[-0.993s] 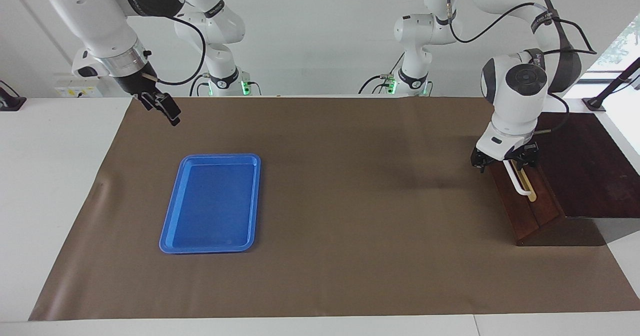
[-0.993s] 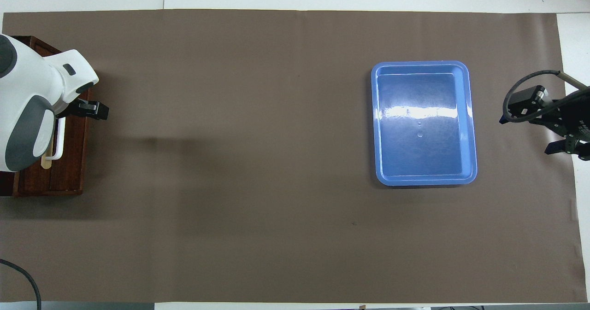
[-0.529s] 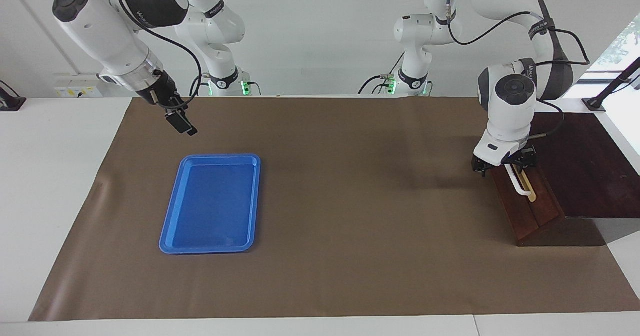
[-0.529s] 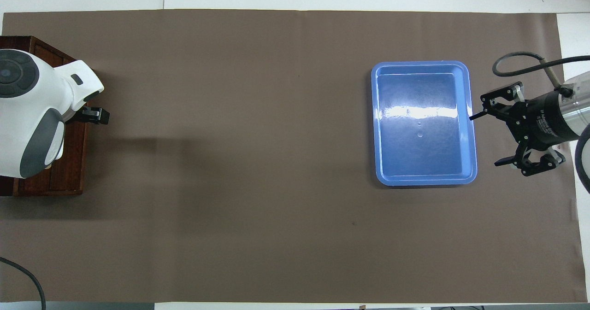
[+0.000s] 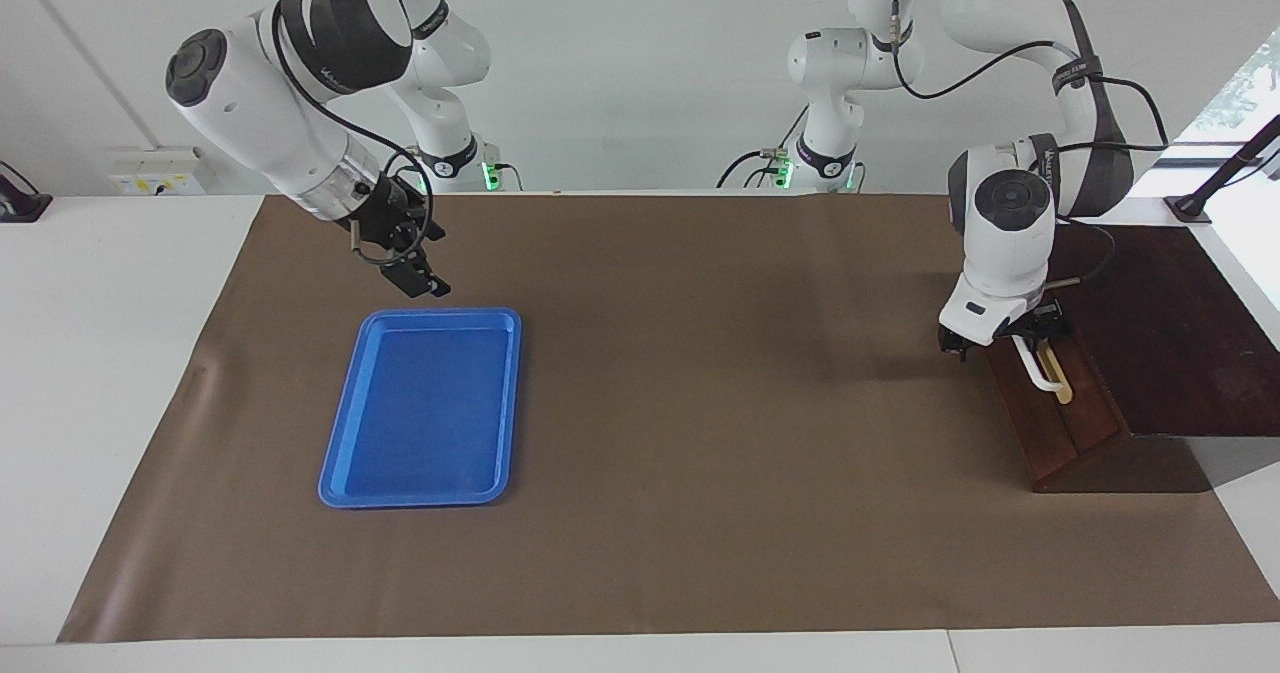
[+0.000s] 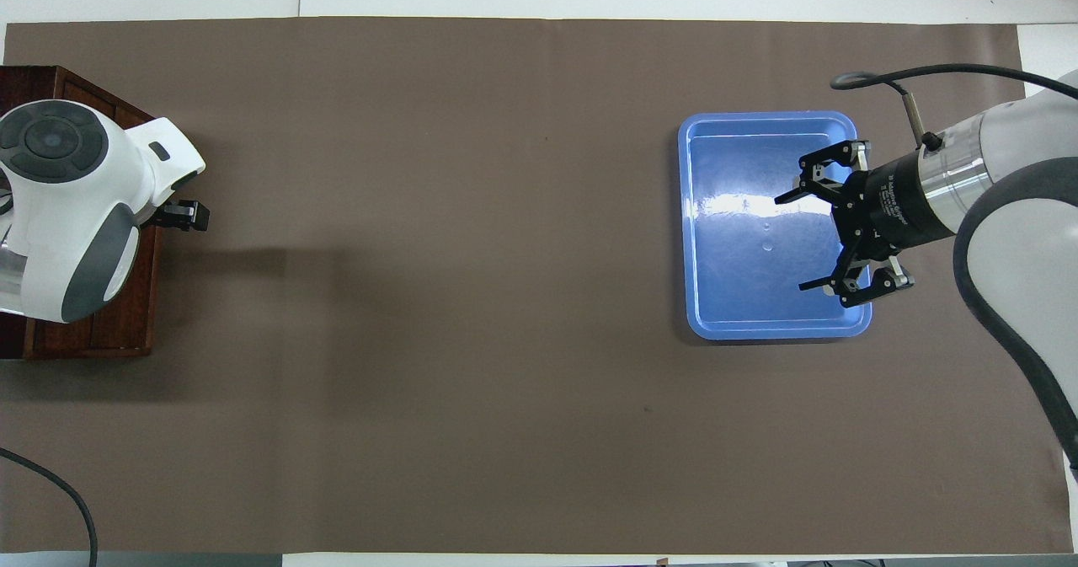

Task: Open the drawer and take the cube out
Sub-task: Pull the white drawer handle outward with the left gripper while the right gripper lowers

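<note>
The drawer (image 5: 1060, 423) with its dark brown front and white bar handle (image 5: 1038, 371) stands shut in the dark wooden box (image 5: 1160, 343) at the left arm's end of the table. My left gripper (image 5: 1003, 335) is open, its fingers on either side of the handle's end nearer to the robots. In the overhead view the left arm covers the handle; one finger (image 6: 184, 214) shows beside the drawer (image 6: 126, 331). My right gripper (image 5: 420, 275) is open and empty in the air, over the blue tray (image 6: 733, 297) in the overhead view (image 6: 790, 243). The cube is hidden.
The flat blue tray (image 5: 420, 423) lies empty on the brown mat (image 5: 700, 403) toward the right arm's end of the table. White table shows around the mat.
My right arm has swung in from the table's end to over the tray. My left arm has shifted slightly at the handle. The drawer has not moved.
</note>
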Motion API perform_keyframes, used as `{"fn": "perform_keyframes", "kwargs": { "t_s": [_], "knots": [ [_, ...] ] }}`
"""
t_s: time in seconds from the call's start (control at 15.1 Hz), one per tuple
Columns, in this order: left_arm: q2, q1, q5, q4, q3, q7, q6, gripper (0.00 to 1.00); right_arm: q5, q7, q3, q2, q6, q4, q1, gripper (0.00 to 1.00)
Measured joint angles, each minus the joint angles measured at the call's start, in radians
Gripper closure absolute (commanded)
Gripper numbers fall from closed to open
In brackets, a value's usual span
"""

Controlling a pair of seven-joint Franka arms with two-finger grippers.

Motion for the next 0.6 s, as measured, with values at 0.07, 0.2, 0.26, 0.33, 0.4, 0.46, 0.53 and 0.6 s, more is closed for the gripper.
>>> {"fn": "perform_keyframes", "kwargs": {
  "t_s": [0.07, 0.2, 0.26, 0.33, 0.4, 0.46, 0.53, 0.6],
  "knots": [
    [0.001, 0.000, 0.001, 0.000, 0.000, -0.001, 0.004, 0.00, 0.021, -0.006, 0.000, 0.007, 0.018, -0.003, 0.000, 0.00],
    [0.001, 0.000, 0.002, -0.003, 0.001, -0.006, 0.019, 0.00, 0.090, -0.043, -0.001, 0.029, 0.054, -0.013, 0.001, 0.00],
    [0.001, 0.000, 0.002, -0.005, 0.001, -0.016, 0.029, 0.00, 0.135, -0.066, -0.001, 0.042, 0.078, -0.017, 0.007, 0.00],
    [0.001, 0.000, 0.002, -0.007, 0.000, -0.035, 0.041, 0.00, 0.179, -0.087, 0.000, 0.058, 0.100, -0.021, 0.018, 0.00],
    [0.001, -0.001, 0.002, -0.008, -0.002, -0.058, 0.050, 0.00, 0.219, -0.101, 0.000, 0.073, 0.118, -0.021, 0.031, 0.00],
    [0.001, -0.003, 0.002, -0.009, -0.003, -0.076, 0.057, 0.00, 0.249, -0.105, 0.000, 0.085, 0.137, -0.021, 0.045, 0.00],
    [0.001, -0.005, 0.002, -0.009, -0.006, -0.087, 0.059, 0.00, 0.268, -0.105, 0.000, 0.093, 0.154, -0.021, 0.059, 0.00],
    [0.001, -0.010, 0.002, -0.009, -0.009, -0.092, 0.061, 0.00, 0.274, -0.105, 0.001, 0.098, 0.162, -0.021, 0.072, 0.00]
  ]
}}
